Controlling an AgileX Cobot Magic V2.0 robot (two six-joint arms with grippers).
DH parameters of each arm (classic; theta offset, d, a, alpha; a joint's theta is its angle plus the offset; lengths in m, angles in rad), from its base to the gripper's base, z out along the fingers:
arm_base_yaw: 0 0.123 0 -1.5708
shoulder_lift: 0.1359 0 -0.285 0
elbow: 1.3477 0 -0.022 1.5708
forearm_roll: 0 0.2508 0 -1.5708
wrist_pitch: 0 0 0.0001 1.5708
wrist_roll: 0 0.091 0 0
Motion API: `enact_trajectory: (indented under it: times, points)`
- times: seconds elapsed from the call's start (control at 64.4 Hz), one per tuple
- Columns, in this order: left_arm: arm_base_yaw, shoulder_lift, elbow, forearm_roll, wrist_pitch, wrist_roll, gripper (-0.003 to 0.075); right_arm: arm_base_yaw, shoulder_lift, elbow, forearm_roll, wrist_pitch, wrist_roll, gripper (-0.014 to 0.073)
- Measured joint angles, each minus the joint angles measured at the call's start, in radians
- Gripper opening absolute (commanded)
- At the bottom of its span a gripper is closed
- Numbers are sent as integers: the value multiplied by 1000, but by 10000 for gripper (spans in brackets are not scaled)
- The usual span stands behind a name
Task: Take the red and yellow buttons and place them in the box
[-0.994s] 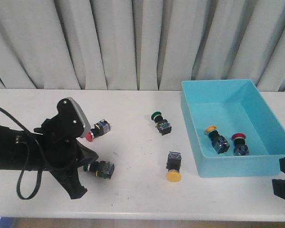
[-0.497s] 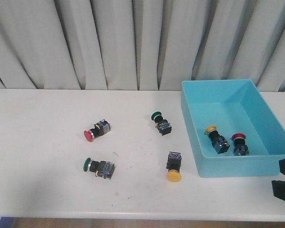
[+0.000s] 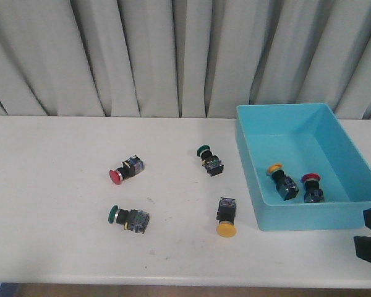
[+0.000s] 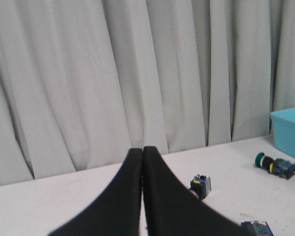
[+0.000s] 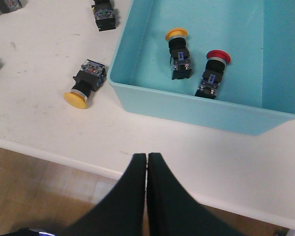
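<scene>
Turquoise box [image 3: 297, 117] at 3 o'clock holds yellow button [image 3: 281, 180] and red button [image 3: 311, 185]. Left gripper [image 4: 142, 150] pinched closed, empty. Right gripper [image 5: 147, 156] likewise closed, empty.

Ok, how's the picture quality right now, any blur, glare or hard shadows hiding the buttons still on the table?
Front view: even, soft light, no glare; the red button and yellow button read clearly, with only faint shadows. Left wrist view: the shut left gripper is large and soft-edged, and the buttons beyond are small. Right wrist view: sharp on the box, blurry at the right gripper.
</scene>
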Motion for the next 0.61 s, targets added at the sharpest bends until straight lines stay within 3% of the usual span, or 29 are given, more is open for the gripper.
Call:
enact_trajectory:
  times: [0.093,0.186,0.606]
  points:
    - [45,0,30,149,0,-177,-8,0,0,0,0,3,0,-8]
    - [113,0,42,200,11,-271,-8,0,0,0,0,8,0,-8]
    - [150,0,44,282,44,-343,-8,0,0,0,0,16,0,-8]
